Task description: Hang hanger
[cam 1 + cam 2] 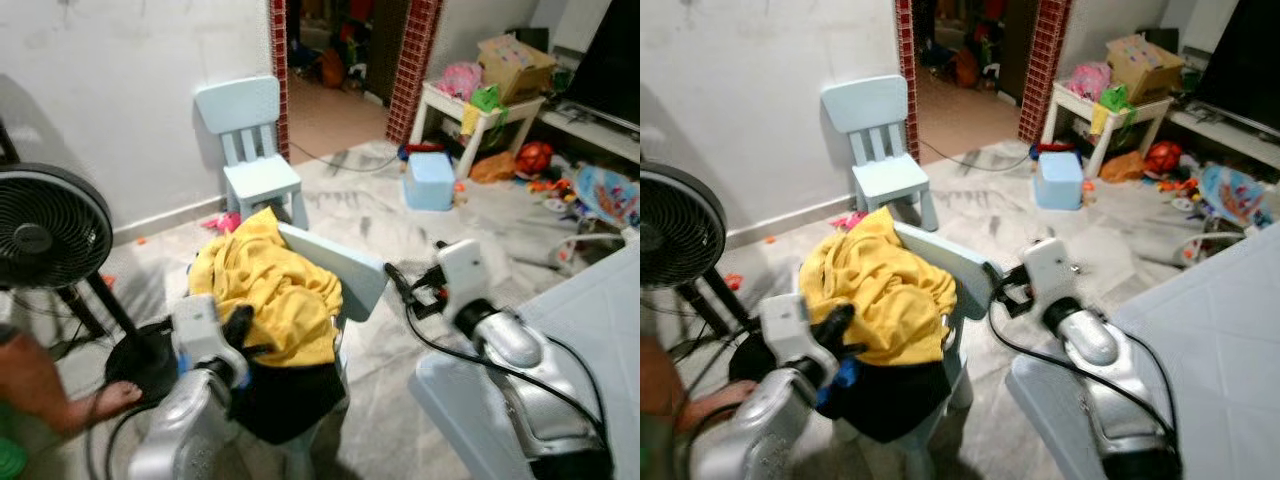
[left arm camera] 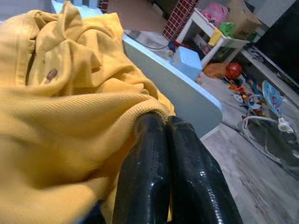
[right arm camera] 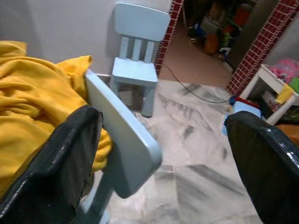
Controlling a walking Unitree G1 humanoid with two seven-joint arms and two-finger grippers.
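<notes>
on a pale blue chair, left gripper touches yellow shirt

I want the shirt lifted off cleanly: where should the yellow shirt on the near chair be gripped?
Judging by its pose, grip the yellow shirt at the bunched collar fold near the button, coming from above on the robot's left. It lies heaped over the light blue chair; the left gripper, fingers together, is already against its hem.
</notes>
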